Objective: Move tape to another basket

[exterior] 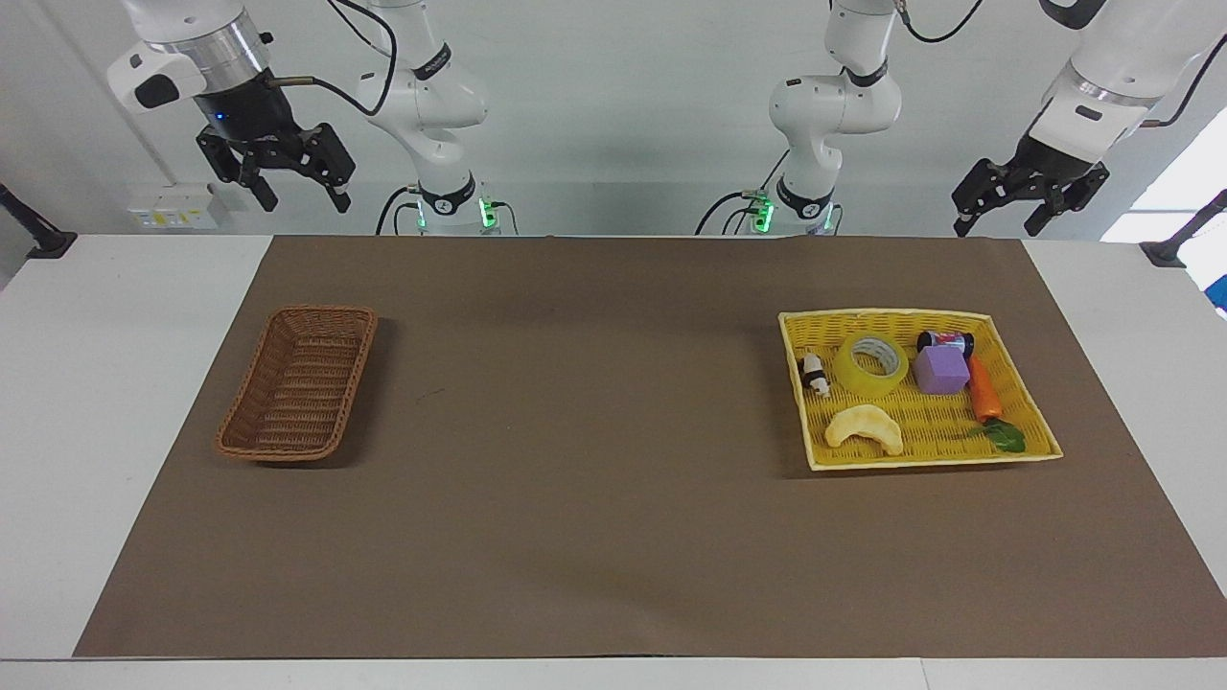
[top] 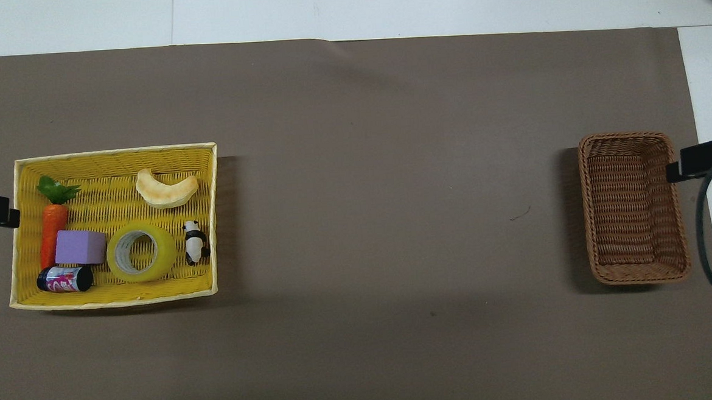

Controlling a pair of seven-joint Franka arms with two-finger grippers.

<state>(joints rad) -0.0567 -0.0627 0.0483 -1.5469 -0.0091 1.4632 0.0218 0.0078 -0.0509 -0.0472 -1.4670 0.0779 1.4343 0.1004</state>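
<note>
Across the facing view from nine o'clock to three: the right gripper hangs raised at about ten o'clock, its jaws spread and empty, waiting. Below it the brown wicker basket sits empty at nine o'clock on the brown mat. Toward the left arm's end, at three o'clock, the yellow tray-basket holds the tape, lying flat between a panda figure and a purple block, with a crescent toy, a carrot and a small can around. The left gripper hangs raised at two o'clock, jaws spread, holding nothing. Nothing is done yet: grasp, carry and release all remain.
</note>
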